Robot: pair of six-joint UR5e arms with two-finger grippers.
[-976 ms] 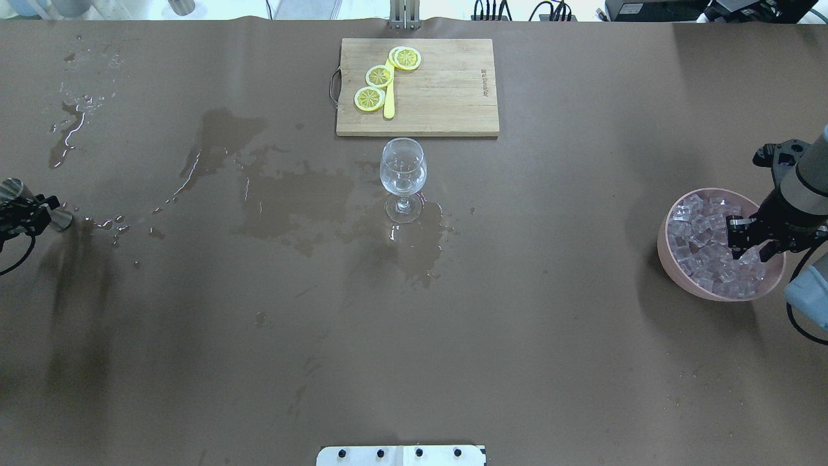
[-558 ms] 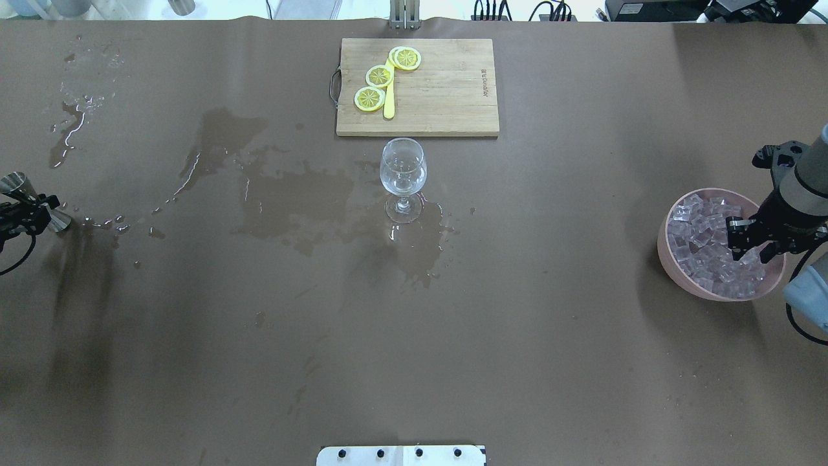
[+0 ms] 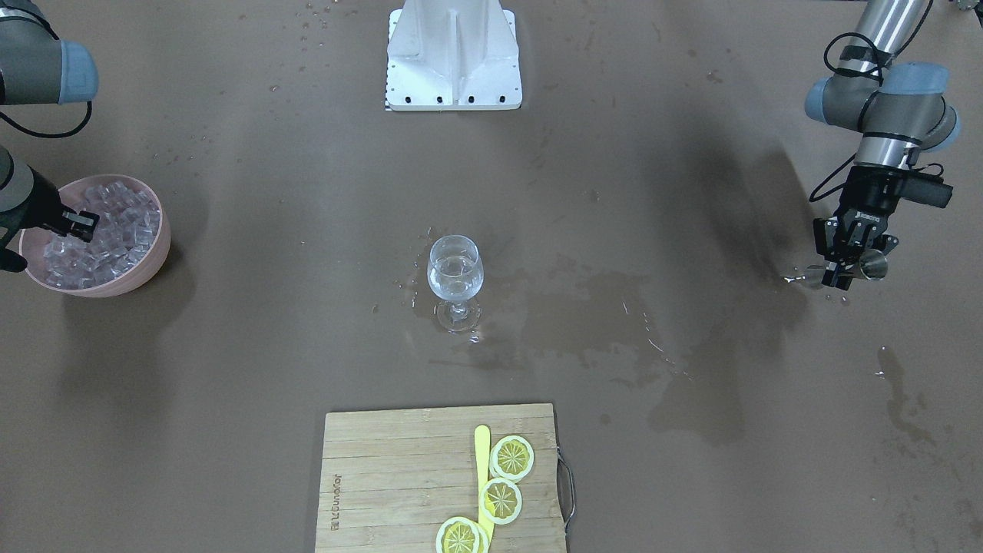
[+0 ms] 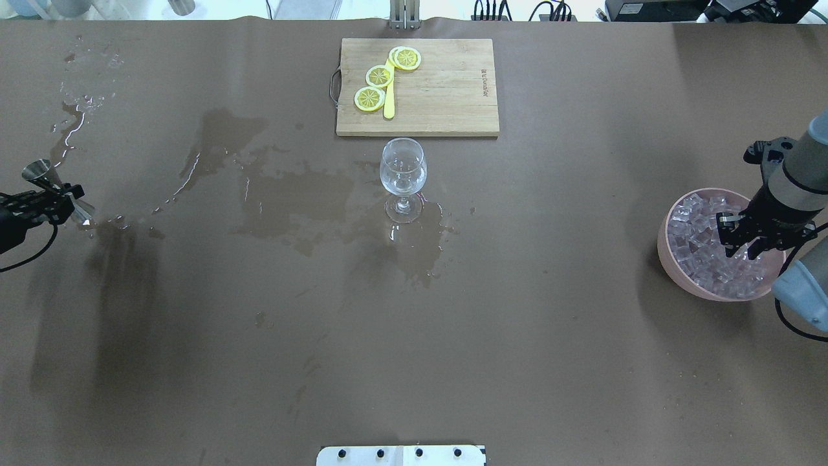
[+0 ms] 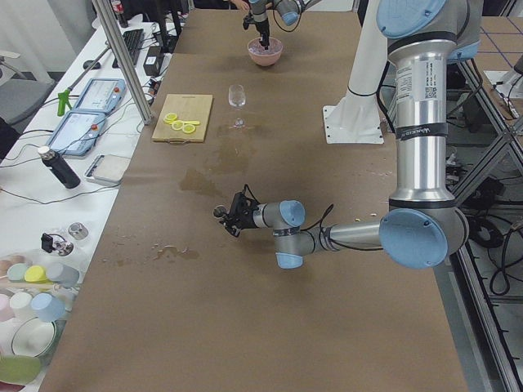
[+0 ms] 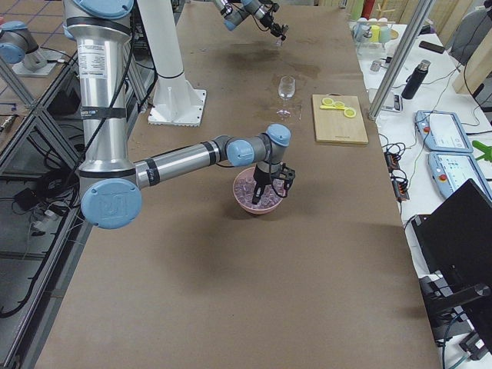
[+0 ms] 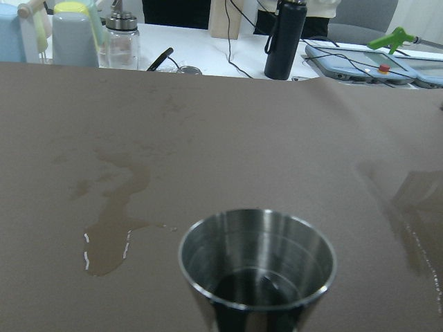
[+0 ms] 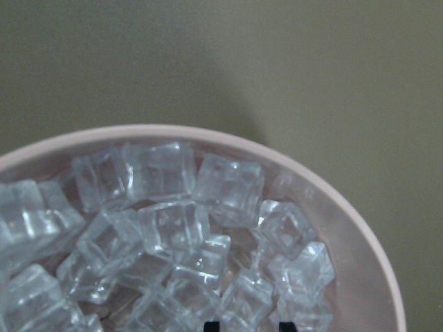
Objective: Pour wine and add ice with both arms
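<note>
My left gripper (image 4: 61, 194) is shut on a steel jigger (image 4: 32, 171) at the table's left edge, held low over the wet paper. The left wrist view looks into the jigger's cup (image 7: 257, 266), which has a little dark-looking liquid at the bottom. A stemmed glass (image 4: 402, 169) stands mid-table with a little clear wine (image 3: 455, 283) in it. My right gripper (image 4: 740, 241) is inside the pink bowl (image 4: 673, 259) of ice cubes (image 8: 166, 228). Its fingertips (image 8: 211, 325) stand about one cube's width apart, with ice between them.
A wooden cutting board (image 4: 440, 90) with lemon slices (image 4: 379, 76) and a yellow knife lies just behind the glass. Wet patches (image 4: 291, 194) spread from the glass toward the left. The white stand base (image 3: 453, 54) sits at the robot's side.
My left gripper has carried the jigger a little to the right and farther from the robot. My right gripper has barely moved within the bowl.
</note>
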